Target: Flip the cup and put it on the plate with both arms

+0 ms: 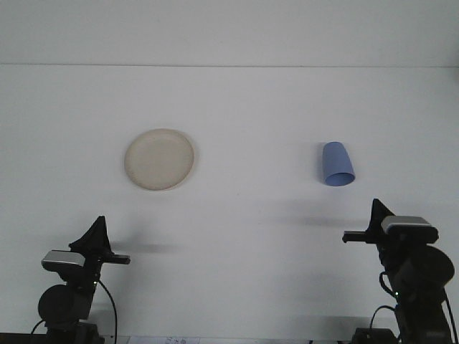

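From my seat, the job looks barely begun. The blue cup (pixel 337 164) lies on its side on the white table (pixel 251 107), on the right half, its wider rim toward me and its closed base farther away, so it has not been flipped. The cream plate (pixel 159 159) lies bare on the left half, well apart from the cup, with nothing on it. My right gripper (pixel 378 213) is raised at the near right edge, nearer to me than the cup and a little to its right, not touching it; from this angle I see only a dark pointed shape above the wrist camera, so I cannot tell how far its pincer is open, only that nothing is visibly in it. My left gripper (pixel 95 233) is parked at the near left edge, short of the plate, and its pincer is equally unreadable and carries nothing that I can see. As I judge it, everything remains: reaching the cup, grasping it, turning it upright, probably passing it across between arms, and setting it on the plate.
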{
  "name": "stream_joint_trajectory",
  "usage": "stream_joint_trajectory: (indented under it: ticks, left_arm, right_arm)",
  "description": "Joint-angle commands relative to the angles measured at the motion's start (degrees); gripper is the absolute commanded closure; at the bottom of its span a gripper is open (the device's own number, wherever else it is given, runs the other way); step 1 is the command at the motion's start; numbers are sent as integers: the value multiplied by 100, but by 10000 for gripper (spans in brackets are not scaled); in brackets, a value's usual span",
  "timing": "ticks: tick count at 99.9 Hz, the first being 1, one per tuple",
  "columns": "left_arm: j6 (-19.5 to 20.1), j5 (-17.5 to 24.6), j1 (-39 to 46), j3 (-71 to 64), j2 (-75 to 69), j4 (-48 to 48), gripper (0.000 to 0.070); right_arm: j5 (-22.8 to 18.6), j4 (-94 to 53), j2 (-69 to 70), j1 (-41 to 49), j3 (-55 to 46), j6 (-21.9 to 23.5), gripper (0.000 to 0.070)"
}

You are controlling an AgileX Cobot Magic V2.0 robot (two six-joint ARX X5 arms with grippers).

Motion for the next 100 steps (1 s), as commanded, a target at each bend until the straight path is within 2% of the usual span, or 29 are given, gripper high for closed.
stream_joint_trajectory:
  ticks: [1, 3, 12, 15, 31, 45, 55, 66, 80, 100]
  left_arm:
    - [39, 2, 0, -109, -7, 59, 688]
    - [39, 2, 0, -109, -7, 59, 688]
    - [39, 2, 0, -109, -7, 59, 688]
    - [39, 2, 0, -109, -7, 59, 688]
    - [39, 2, 0, -109, -7, 61, 688]
    - [39, 2, 0, -109, -7, 59, 688]
    - [39, 2, 0, -109, -7, 59, 688]
    - [39, 2, 0, -109, -7, 59, 688]
    - [39, 2, 0, -109, -7, 59, 688]
    - [39, 2, 0, -109, -7, 59, 688]
  right_arm:
    - [-52, 188, 345, 7, 129, 264, 669]
    - [-85, 258, 424, 7, 142, 289, 639]
    - [-323, 557, 938, 9, 146, 295, 257]
    - [-332, 560, 1095, 11, 146, 297, 206]
    - [-68, 752, 1853, 249, 101, 59, 217]
    - [188, 1609, 2417, 667, -37, -199, 217]
    - [216, 2096, 2896, 946, -127, -173, 217]
    - [505, 2485, 3515, 1167, -223, -33, 219]
    - [485, 2966, 4223, 1222, -229, 184, 219]
    - [520, 4054, 5165, 1204, -229, 260, 223]
